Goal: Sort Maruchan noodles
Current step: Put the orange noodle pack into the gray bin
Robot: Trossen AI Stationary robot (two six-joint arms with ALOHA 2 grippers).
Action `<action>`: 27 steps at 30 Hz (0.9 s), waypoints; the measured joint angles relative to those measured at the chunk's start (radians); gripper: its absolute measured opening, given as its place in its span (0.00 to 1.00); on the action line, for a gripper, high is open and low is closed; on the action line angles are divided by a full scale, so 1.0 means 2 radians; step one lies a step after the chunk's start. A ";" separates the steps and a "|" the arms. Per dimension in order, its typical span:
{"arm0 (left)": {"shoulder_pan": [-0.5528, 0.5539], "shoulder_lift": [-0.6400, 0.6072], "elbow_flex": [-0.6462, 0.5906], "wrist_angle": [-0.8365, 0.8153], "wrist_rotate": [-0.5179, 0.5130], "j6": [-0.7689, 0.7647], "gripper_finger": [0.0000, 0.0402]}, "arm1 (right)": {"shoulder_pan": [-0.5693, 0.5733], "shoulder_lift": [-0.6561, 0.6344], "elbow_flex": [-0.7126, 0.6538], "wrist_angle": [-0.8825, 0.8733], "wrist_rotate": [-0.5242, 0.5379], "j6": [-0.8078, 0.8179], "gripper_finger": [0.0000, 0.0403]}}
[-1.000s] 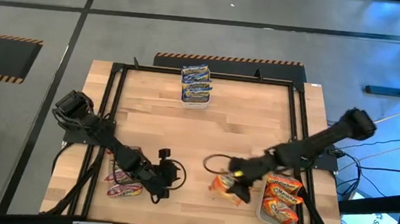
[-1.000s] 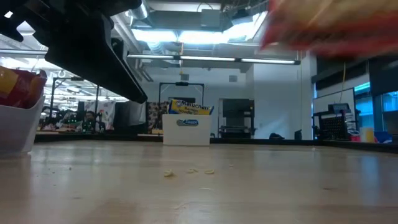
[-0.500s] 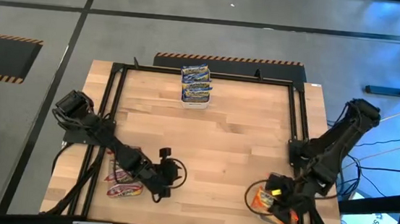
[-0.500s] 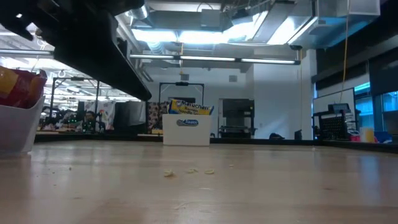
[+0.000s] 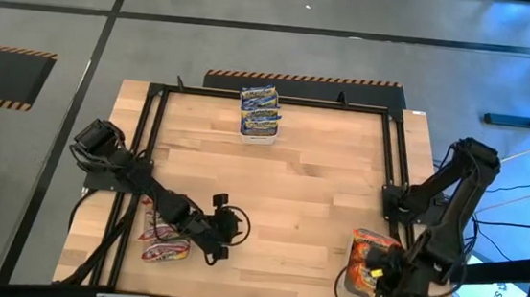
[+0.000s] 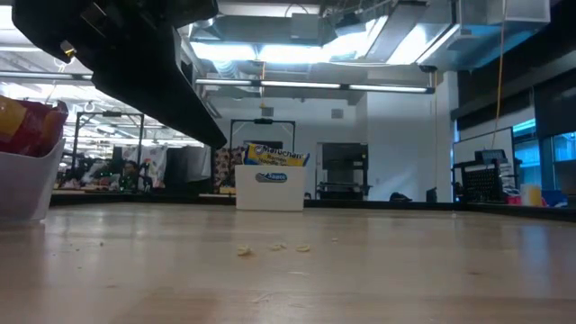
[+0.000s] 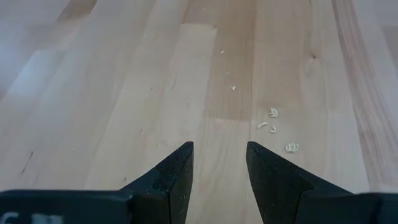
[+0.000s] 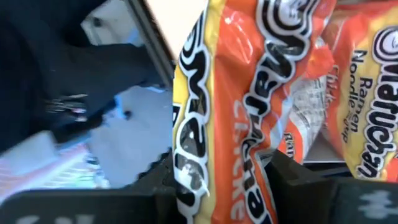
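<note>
Orange Maruchan noodle packets (image 5: 375, 245) lie in a tub at the table's near right corner. My right gripper (image 5: 378, 272) hovers over that tub, shut on one more orange packet (image 8: 224, 112); the others show beside it (image 8: 367, 99). Red and pink packets (image 5: 163, 241) fill a tub (image 6: 25, 180) at the near left. Blue packets (image 5: 260, 110) stand in a white tub (image 6: 270, 187) at the far edge. My left gripper (image 7: 219, 146) hangs open over bare wood, right of the red tub (image 5: 227, 227). My right gripper pinches the orange packet between its two fingers (image 8: 298, 180), across the wrapper's printed faces (image 8: 205, 162). The fingers point steeply down. The packet is bent and crumpled in the hold, lifted clear above the orange packets in the tub.
A black rail frame (image 5: 150, 138) borders the wooden table. Noodle crumbs (image 7: 273, 121) lie on the wood before my left gripper and show in the low view (image 6: 274, 247). The table's middle is bare wood (image 5: 300, 190).
My right gripper has carried the orange packet from the table's middle toward the near right corner, rising a little and turning its wrist, and now hangs over the orange tub. The packet has left the low view.
</note>
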 joint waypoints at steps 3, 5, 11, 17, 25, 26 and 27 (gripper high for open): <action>0.002 0.000 0.000 0.000 -0.001 0.000 0.36 | 0.005 0.026 0.000 -0.003 0.007 -0.015 0.25; 0.002 0.000 0.000 0.000 -0.001 0.000 0.36 | 0.005 0.041 0.000 -0.003 0.018 -0.034 0.25; 0.002 0.000 0.000 0.000 -0.001 0.000 0.36 | 0.005 0.063 0.000 0.000 0.069 -0.074 0.25; 0.002 0.000 0.000 0.000 -0.001 0.000 0.36 | 0.005 0.077 0.000 -0.002 0.113 -0.101 0.25; 0.002 0.000 0.000 0.000 -0.001 0.000 0.36 | 0.005 0.109 -0.001 -0.010 0.108 -0.096 0.25; 0.002 0.000 0.000 0.000 -0.001 0.000 0.36 | 0.005 0.113 -0.001 -0.010 0.108 -0.087 0.25; 0.002 0.000 0.000 0.000 -0.001 -0.001 0.36 | 0.005 0.116 -0.001 -0.010 0.108 -0.078 0.25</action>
